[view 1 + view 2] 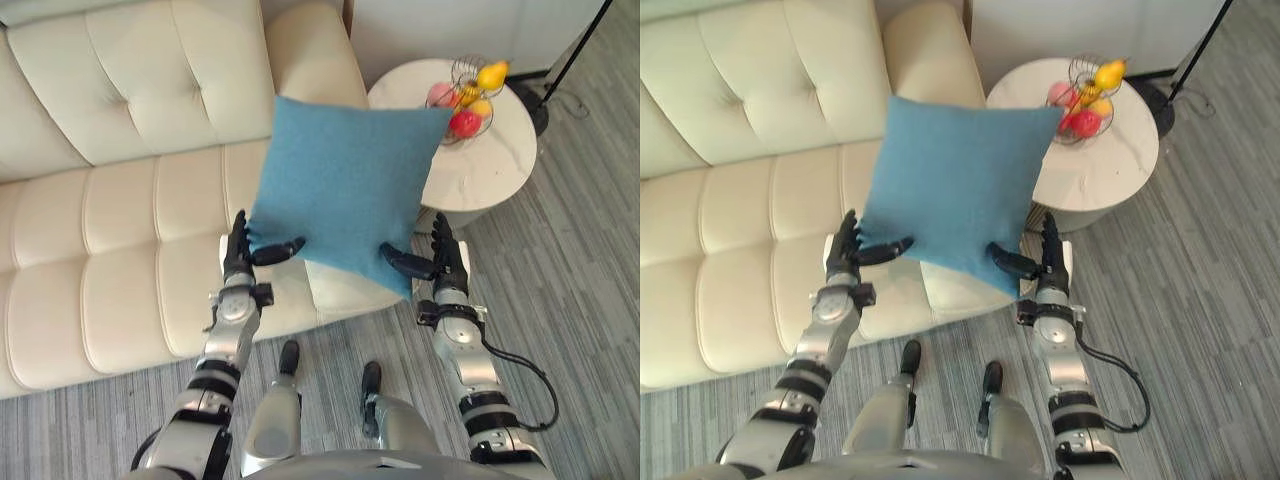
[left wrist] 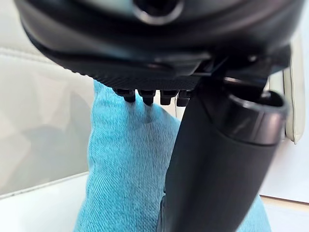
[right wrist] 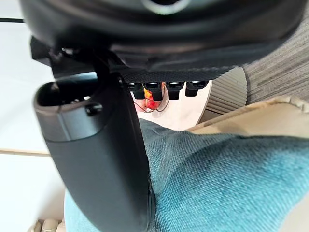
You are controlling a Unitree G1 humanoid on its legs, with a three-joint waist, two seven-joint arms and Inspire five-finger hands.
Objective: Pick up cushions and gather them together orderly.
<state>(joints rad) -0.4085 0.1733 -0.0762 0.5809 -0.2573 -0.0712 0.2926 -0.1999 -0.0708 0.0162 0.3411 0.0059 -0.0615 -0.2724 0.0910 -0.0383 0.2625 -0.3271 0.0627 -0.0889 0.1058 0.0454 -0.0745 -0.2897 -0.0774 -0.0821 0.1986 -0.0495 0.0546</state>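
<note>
**Blue cushion held in the air between both hands, at the sofa's right end**

The cream sofa [image 1: 110, 220] stretches wide toward 9 o'clock, and its front edge runs along the grey floor [image 1: 570, 290]. The left hand [image 1: 238, 258] supports the blue cushion [image 1: 345, 185] at its 7 o'clock corner, with the thumb laid across the front face and the fingers [image 2: 145, 96] open at its left edge. The cushion hangs off the seat, slightly tilted, over the sofa's armrest end. Its 1 o'clock corner overlaps the rim of the round white surface [image 1: 490, 165] in the eye views. The right hand [image 1: 447, 262] supports the 5 o'clock corner the same way, thumb in front and fingers open at the right edge. A wire fruit basket [image 1: 468, 95] stands on the surface at 2 o'clock from the cushion. Floor lies open at 4 o'clock, between the sofa's edge and the surface's base.
</note>
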